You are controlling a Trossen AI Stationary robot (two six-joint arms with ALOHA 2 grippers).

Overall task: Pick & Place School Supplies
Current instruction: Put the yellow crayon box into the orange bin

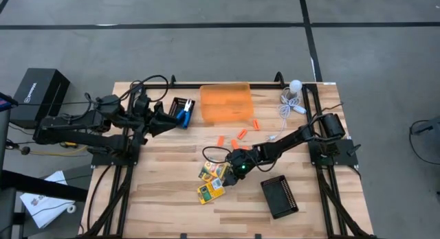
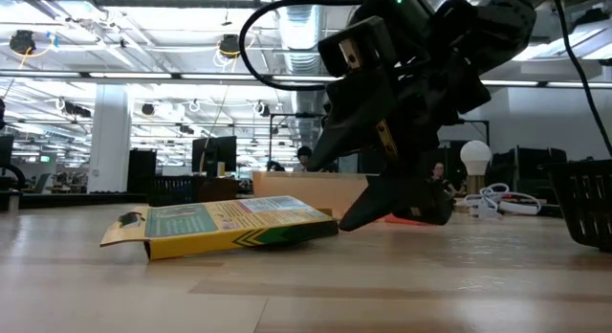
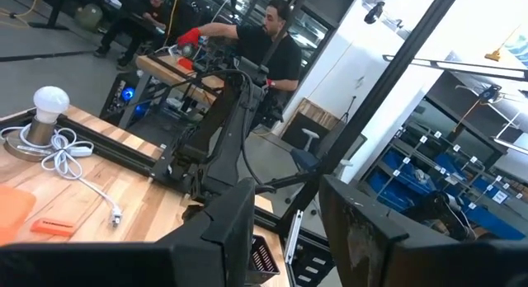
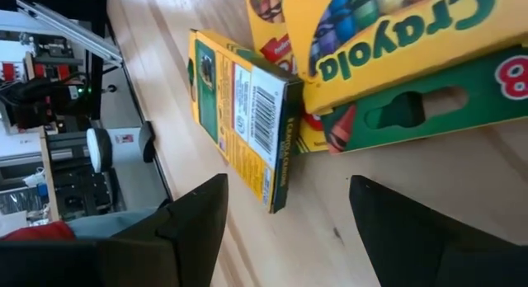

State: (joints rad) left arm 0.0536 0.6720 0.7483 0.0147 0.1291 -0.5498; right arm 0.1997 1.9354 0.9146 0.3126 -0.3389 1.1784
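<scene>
Several yellow-and-green crayon boxes (image 1: 212, 180) lie flat in a loose pile at the table's middle. My right gripper (image 1: 227, 174) is low over them and open. In the right wrist view its fingers (image 4: 285, 213) stand either side of one corner of a barcode-side box (image 4: 247, 114), with no touch showing. Short orange sticks (image 1: 238, 135) lie scattered between the boxes and the orange bin. Blue-handled pliers (image 1: 184, 116) lie in a small black tray near the far left. My left gripper (image 1: 173, 119) hovers beside them, open and empty (image 3: 285, 225).
An orange bin (image 1: 225, 103) sits at the far edge. A white cable with a round bulb (image 1: 291, 95) lies at the far right corner. A black ridged tray (image 1: 278, 196) rests near the right front. People work at benches beyond the table (image 3: 272, 39).
</scene>
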